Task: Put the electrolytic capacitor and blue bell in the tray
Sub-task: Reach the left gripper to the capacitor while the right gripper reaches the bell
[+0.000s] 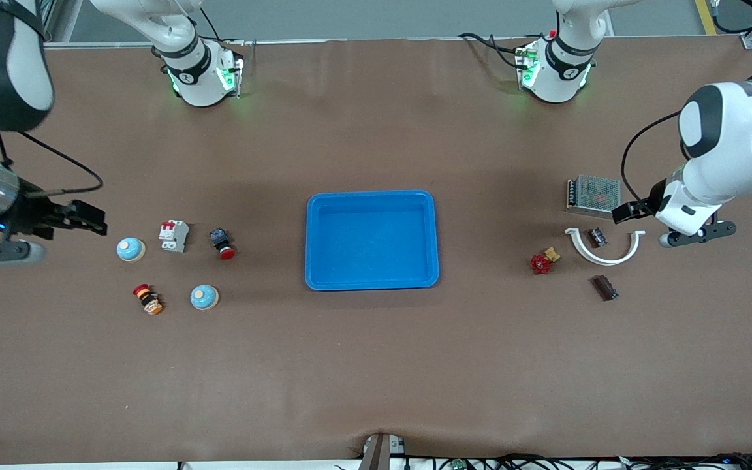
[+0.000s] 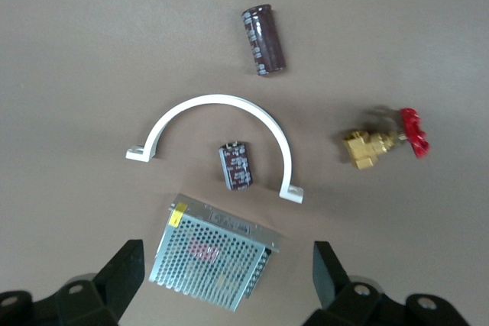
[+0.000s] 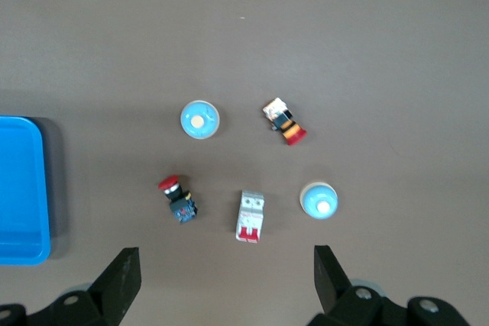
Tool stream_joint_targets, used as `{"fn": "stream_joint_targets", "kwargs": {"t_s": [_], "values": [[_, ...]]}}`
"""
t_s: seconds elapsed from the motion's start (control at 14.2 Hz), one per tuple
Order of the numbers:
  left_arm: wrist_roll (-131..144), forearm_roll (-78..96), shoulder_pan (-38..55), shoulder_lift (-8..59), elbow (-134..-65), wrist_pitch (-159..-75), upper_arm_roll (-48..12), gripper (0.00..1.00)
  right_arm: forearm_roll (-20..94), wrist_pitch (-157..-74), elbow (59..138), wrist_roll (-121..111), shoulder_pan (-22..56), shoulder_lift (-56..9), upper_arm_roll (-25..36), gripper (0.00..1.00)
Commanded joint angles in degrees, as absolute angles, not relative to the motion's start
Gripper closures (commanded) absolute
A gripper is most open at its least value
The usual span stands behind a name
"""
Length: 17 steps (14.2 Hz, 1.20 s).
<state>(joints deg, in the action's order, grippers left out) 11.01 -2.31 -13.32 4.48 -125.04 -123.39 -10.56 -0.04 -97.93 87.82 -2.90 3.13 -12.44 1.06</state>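
front view: tray point(image 1: 372, 196) sits mid-table, empty; bells at its nine o'clock, capacitors at three

left wrist view: left gripper point(image 2: 228, 269) spread wide, holding nothing, over the electrolytic capacitor point(image 2: 263, 40); best to straddle its barrel crosswise

right wrist view: right gripper point(image 3: 227, 276) released above a blue bell point(image 3: 318, 200); centre on the dome

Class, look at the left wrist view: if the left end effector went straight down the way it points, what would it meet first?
Probably the metal mesh box, which lies nearest between the left end effector's open fingers. The small capacitor inside the white arc bracket sits just past it. Depth is unclear, so this is a judgement.
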Motion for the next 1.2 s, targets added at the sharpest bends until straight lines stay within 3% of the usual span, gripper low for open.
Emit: {"fn": "stream_joint_targets", "kwargs": {"t_s": [0.0, 0.64, 0.92, 1.13], "values": [[13.0, -3.0, -15.1, 7.6, -127.6, -129.5, -10.8, 0.17, 0.8, -101.1, 88.0, -2.5, 5.4, -15.5, 1.1, 0.00], [14.7, -3.0, -16.3, 17.9, -127.9, -138.0, -10.8, 0.40, 2.6, -115.1, 101.1, -2.3, 7.2, -17.5, 1.1, 0.00], [14.6, -3.2, -16.1, 20.7, -128.2, -141.6, -10.8, 0.41, 2.6, -124.8, 107.1, -2.4, 8.3, -18.6, 1.1, 0.00], [14.6, -4.9, -16.2, 22.7, -128.3, -143.5, -10.8, 0.45, 2.7, -129.3, 106.8, -2.3, 8.3, -21.7, 1.1, 0.00]]}}
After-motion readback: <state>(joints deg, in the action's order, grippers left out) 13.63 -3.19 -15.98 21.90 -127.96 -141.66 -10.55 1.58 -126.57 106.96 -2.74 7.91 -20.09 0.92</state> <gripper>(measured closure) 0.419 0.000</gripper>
